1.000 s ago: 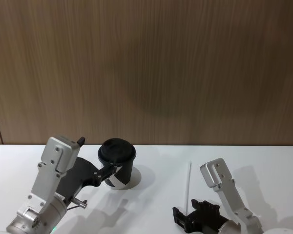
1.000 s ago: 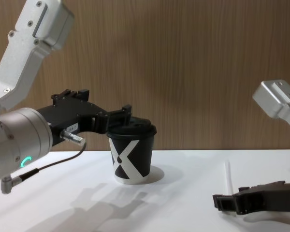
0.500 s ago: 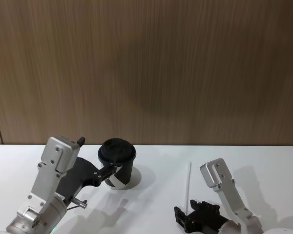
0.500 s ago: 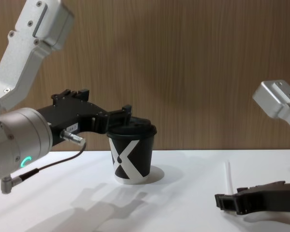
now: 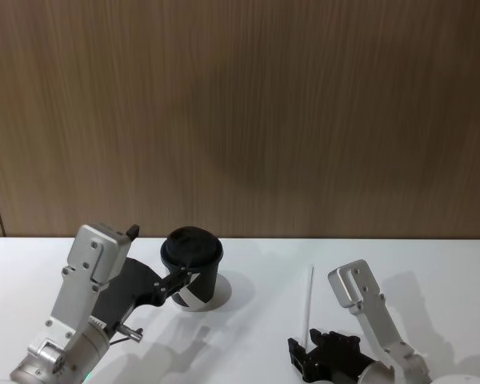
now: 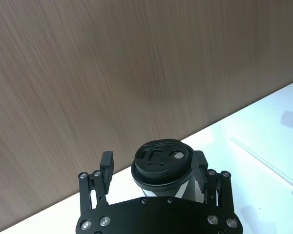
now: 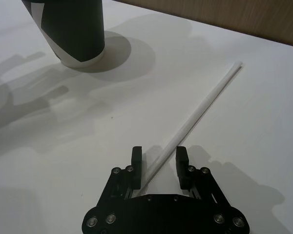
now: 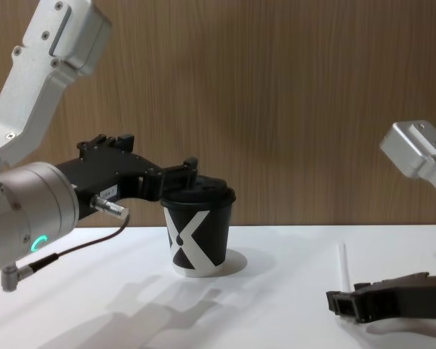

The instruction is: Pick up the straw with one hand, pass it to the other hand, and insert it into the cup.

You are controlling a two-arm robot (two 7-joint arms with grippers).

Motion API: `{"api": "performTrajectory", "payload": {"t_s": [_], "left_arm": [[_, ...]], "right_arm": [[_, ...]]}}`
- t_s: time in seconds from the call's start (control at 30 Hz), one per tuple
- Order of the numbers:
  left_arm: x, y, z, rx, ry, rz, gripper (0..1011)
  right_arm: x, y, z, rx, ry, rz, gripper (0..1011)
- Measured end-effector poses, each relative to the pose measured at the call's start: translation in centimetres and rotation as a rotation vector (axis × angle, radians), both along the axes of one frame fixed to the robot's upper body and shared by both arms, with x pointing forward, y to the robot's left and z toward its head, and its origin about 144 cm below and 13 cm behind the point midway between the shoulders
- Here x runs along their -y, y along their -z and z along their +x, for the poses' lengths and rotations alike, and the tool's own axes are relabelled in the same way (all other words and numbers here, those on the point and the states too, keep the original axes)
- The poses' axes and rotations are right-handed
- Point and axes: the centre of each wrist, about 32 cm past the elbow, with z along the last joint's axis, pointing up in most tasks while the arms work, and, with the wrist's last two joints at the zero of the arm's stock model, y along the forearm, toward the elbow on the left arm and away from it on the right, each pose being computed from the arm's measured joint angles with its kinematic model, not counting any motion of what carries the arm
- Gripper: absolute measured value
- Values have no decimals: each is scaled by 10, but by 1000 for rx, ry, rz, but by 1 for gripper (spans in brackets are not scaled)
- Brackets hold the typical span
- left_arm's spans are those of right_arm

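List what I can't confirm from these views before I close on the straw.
- Near end of the straw: in the right wrist view it runs under the body of the right tool, whose fingers stand open on either side of it.
- Whether the left tool touches the cup: in the left wrist view the lid overlaps one finger.
- Cup base: in the left wrist view the left tool's body covers it.
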Motion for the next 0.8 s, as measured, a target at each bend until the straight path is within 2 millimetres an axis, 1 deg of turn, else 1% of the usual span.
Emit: {"api": "performTrajectory", "payload": {"t_s": [0.8], "left_arm": [[0, 0, 0, 0, 0, 0, 1000]], "right_arm": [[0, 0, 0, 0, 0, 0, 254]]}}
